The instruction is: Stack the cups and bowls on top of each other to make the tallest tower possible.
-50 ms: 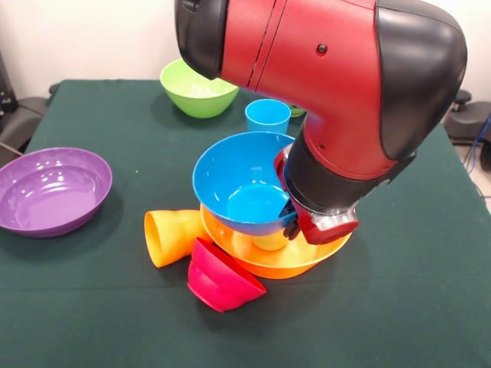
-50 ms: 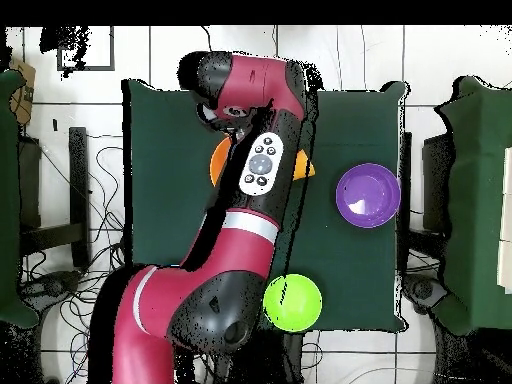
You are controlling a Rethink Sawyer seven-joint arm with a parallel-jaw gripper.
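Near the tabletop's (image 1: pixel 399 253) middle: the tower (image 1: pixel 265 230) stood, a wide orange bowl (image 1: pixel 307 257) lowest, something small and yellow-orange inside it, and a blue bowl (image 1: pixel 242 180) tilted on top, mouth tipped toward the camera in the front view
Jaws: the gripper (image 1: pixel 291 218) sat at the blue bowl's rim, apparently pinching it, though the fingers were mostly hidden behind the bowl and the red wrist
Orange cup (image 1: pixel 173 236): lay on its side against the orange bowl
Red bowl (image 1: pixel 221 276): tipped over, leaning at the orange bowl's front edge
Blue cup (image 1: pixel 268 115): upright just behind the tower
Green bowl (image 1: pixel 198 88): upright near the tabletop's far edge
Purple bowl (image 1: pixel 50 190): upright by the left edge in the front view, well apart from the rest
Step in hand: by my reading, seating the blue bowl on the stack
Doing it well: level the bowl before letting go, since a tilted rim would likely slide off; centre it over the orange bowl; release gently and lift straight up, clear of the leaning cup and red bowl
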